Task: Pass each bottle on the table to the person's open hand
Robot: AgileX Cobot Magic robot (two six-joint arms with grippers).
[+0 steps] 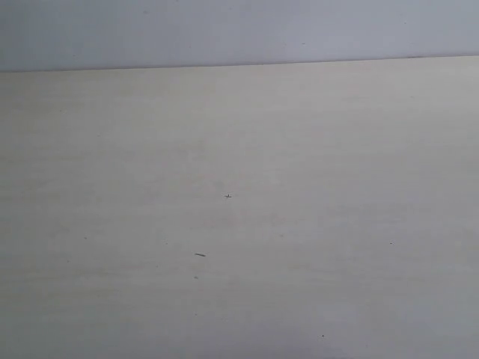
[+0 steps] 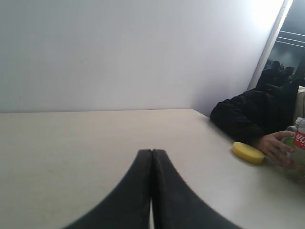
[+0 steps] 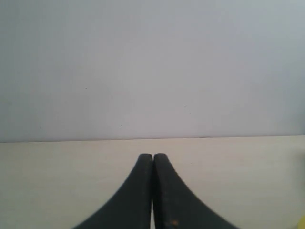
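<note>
- My left pincer (image 2: 151,152) is fully closed with nothing between its 2 black fingers. My right pincer (image 3: 152,156) is the same, closed and empty. If I reach in like this I only knock a bottle instead of gripping it, so each pincer has to open first.
- In the exterior view the table (image 1: 239,224) fills the frame from the lower edge up to the strip of wall (image 1: 224,30) along the top, and no bottle shows there. That camera gives me nothing to aim by, so a blind reach could miss.
- Only my left wrist view shows the bottles. The red-label bottle (image 2: 300,143) and a clear bottle (image 2: 289,133) behind it stand at the right side of the table, with the person's hand (image 2: 276,147) touching them.
- A yellow oval thing (image 2: 248,152) lies just beside that hand. It looks like a flat sponge, not a bottle.
- The hand, coming out of a black sleeve (image 2: 243,117), rests among the bottles and is not held open. Moving in now risks hitting its fingers.
- The bottles stand close together, so grasping 1 could tip its neighbour.
</note>
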